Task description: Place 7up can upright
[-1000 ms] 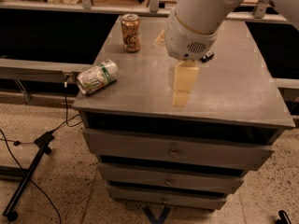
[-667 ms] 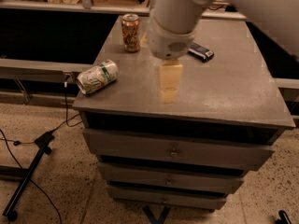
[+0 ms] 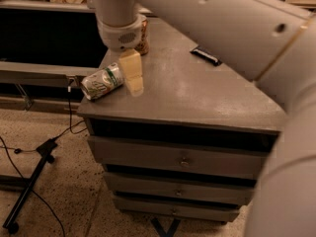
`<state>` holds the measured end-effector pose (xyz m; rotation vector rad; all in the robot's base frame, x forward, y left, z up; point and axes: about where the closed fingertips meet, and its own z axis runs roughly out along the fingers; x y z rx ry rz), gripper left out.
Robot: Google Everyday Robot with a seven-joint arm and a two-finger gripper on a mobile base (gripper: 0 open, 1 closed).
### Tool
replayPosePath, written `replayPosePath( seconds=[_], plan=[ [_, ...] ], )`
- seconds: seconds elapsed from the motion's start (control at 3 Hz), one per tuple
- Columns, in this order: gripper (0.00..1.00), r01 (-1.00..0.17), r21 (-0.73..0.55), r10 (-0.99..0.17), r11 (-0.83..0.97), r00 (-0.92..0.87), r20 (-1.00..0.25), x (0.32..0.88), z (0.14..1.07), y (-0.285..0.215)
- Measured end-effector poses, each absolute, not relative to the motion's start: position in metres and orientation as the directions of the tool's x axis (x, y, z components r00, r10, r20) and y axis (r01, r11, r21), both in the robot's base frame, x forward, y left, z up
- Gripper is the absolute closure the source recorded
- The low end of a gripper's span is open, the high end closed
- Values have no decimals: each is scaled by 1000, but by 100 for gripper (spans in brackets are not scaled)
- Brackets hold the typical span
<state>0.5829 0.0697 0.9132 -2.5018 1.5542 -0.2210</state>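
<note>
The 7up can (image 3: pixel 102 81), silvery white with green markings, lies on its side at the front left corner of the grey cabinet top (image 3: pixel 197 93). Its top points to the left edge. My gripper (image 3: pixel 132 77) hangs down from the white wrist just to the right of the can, well above the cabinet top and not holding it. The arm crosses the upper right of the view.
An orange-brown patterned can (image 3: pixel 143 32) stands upright behind the wrist, partly hidden by it. A flat black object (image 3: pixel 206 56) lies at the back right of the top. The cabinet has several drawers (image 3: pixel 182 159). A black stand and cables (image 3: pixel 34 172) are on the floor at left.
My gripper has moved left across the cabinet top, from the middle to right beside the lying 7up can. The can has not moved.
</note>
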Motion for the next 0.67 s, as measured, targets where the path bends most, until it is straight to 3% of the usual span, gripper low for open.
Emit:
replayPosePath(
  seconds=[0.67],
  plan=[
    [0, -854, -254, -886, -454, 464, 23, 584, 917, 89]
  ],
)
